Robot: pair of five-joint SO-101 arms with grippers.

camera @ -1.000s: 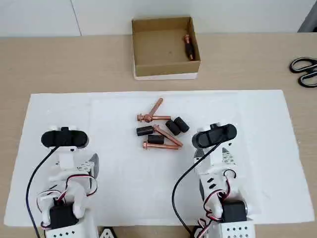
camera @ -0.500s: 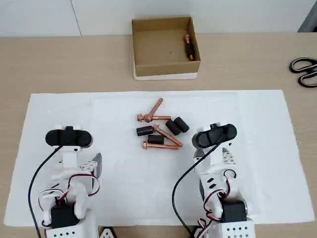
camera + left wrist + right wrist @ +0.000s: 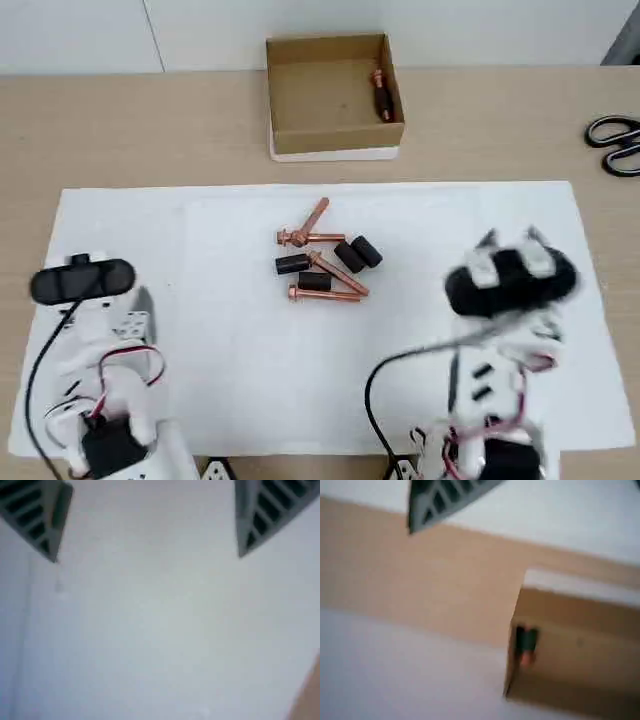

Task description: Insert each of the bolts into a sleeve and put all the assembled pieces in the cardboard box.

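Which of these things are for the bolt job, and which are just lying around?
For the job: bolts, black sleeves, cardboard box, finished piece inside it.
Just lying about: scissors, white sheet.

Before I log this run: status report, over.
Left hand open over mat; right arm away from four loose bolts. One assembled piece in cardboard box; four sleeves unfilled. Nothing blocking box.

White arms point(image 3: 110, 345), blk cables point(image 3: 367, 395)
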